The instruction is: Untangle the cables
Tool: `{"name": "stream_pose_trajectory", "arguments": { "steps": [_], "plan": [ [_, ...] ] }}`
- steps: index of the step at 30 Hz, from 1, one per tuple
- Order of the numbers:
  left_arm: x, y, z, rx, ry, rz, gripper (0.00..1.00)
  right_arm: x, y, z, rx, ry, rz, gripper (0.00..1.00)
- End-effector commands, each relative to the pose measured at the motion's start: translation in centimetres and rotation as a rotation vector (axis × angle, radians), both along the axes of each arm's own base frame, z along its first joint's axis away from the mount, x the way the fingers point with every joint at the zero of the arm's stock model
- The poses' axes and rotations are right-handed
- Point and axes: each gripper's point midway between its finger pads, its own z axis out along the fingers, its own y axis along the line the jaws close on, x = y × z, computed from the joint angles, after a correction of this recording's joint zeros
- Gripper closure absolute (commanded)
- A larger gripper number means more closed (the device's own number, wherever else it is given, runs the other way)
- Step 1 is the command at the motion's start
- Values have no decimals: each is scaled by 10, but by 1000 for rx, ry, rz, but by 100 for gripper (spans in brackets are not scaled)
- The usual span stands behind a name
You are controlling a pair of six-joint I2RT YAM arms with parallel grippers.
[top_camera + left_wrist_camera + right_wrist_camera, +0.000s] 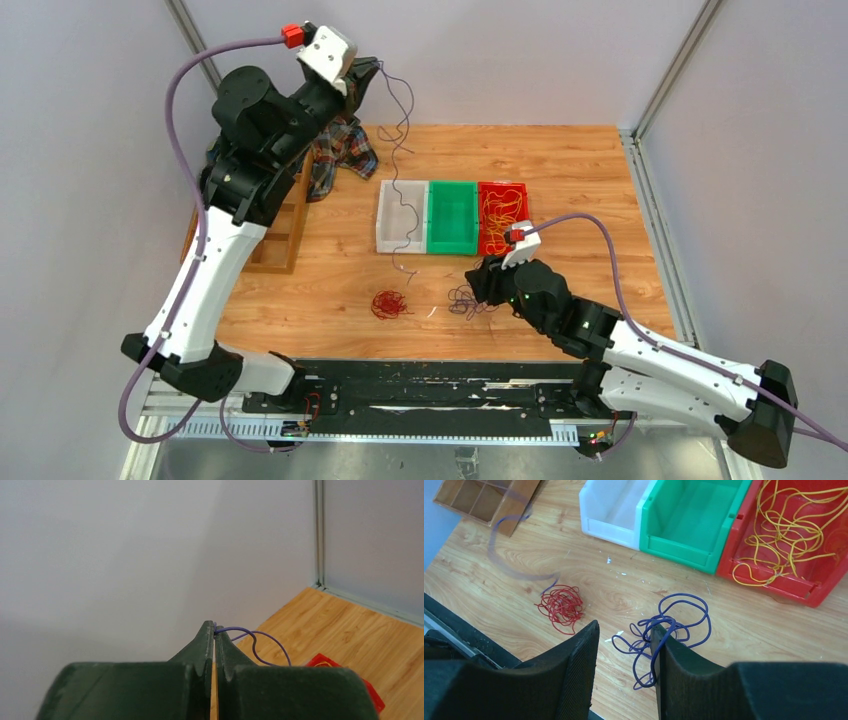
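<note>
My left gripper (372, 68) is raised high at the back left, shut on one end of a thin blue-purple cable (405, 130). The cable hangs down past the white bin to the table. In the left wrist view the strand (260, 640) loops out from the pinched fingertips (215, 627). A loose blue-purple tangle (684, 620) hangs above the wood from my right gripper (625, 626), which hovers open, with one strand resting against its right finger. A small red tangle (561, 605) lies to the left (389, 304). Yellow cables (794, 530) fill the red bin (500, 187).
Three bins stand in a row mid-table: white (385, 215), green (433, 220) and red. A wooden compartment tray (285, 235) and a plaid cloth (340, 150) lie at the left under my left arm. The hanging cable's lower end blurs past the red tangle.
</note>
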Motion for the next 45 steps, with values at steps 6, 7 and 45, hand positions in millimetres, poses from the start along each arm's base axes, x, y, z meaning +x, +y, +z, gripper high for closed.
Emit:
{"name": "stream_pose_trajectory", "arguments": {
  "steps": [6,7,45],
  "plan": [
    [6,-40,12,-102,-46,-106,100,9,-29,-8,-31,-13,-131,58],
    [11,-45,7,-95,-39,-107,100,9,-30,-7,-27,-15,-136,58],
    [71,-133,-43,38,-46,-123,100,4,-61,-24,-59,-31,-211,58]
  ]
}}
